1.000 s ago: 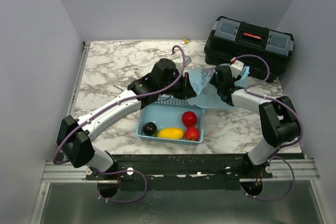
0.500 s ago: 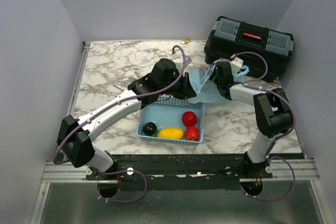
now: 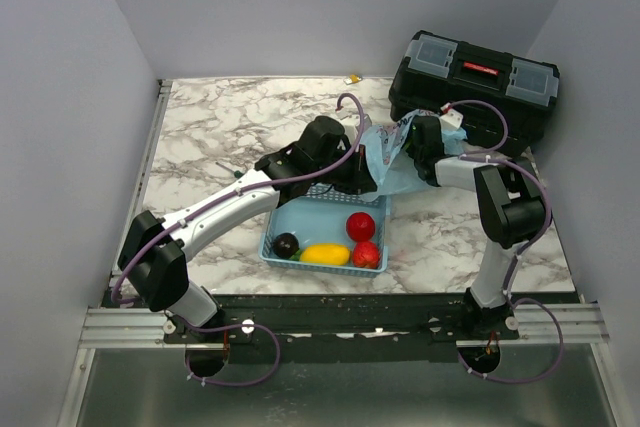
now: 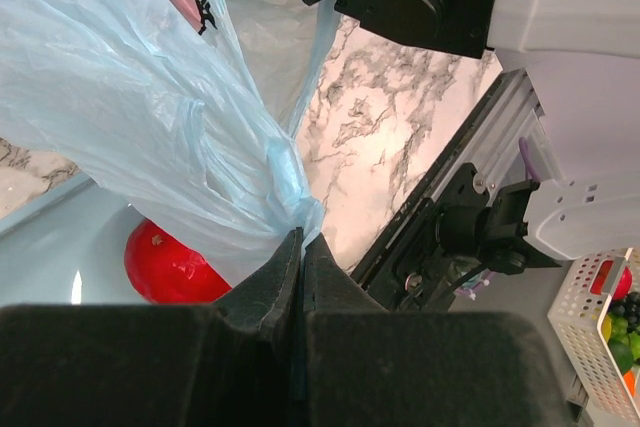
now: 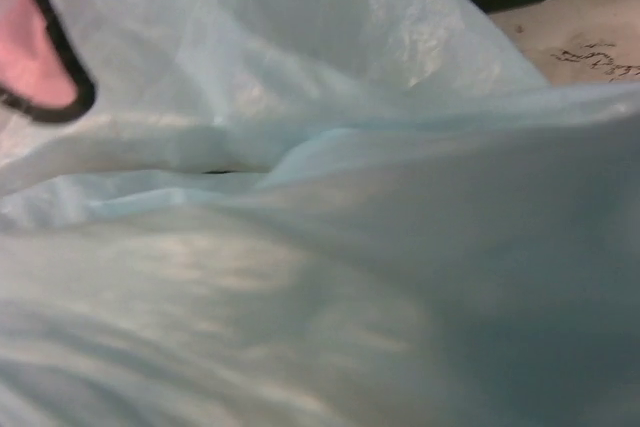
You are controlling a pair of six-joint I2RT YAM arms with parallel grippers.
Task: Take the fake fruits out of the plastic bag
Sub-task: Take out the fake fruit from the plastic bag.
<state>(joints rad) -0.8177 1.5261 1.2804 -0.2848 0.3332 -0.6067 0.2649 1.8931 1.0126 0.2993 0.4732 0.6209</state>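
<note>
The plastic bag (image 3: 388,167), light blue with pink print, hangs bunched between my two grippers over the far edge of the blue basket (image 3: 305,215). My left gripper (image 3: 357,169) is shut on a twisted fold of the bag (image 4: 270,162), with its jaws pressed together on the film (image 4: 298,239). A red apple (image 4: 170,265) shows under the bag. My right gripper (image 3: 408,144) is at the bag's far right side; the bag (image 5: 330,247) fills its wrist view and hides its fingers. In the basket lie a red apple (image 3: 361,226), a strawberry-like fruit (image 3: 366,254) and a yellow oblong fruit (image 3: 325,253).
A dark plum (image 3: 287,244) lies in the basket's left corner. A black toolbox (image 3: 475,82) stands at the back right, close behind the right arm. A small yellow item (image 3: 353,78) lies at the table's back edge.
The right arm has swung left and folded in, taking its gripper towards the back. The left gripper has barely moved. The bag is now bunched tighter between them.
</note>
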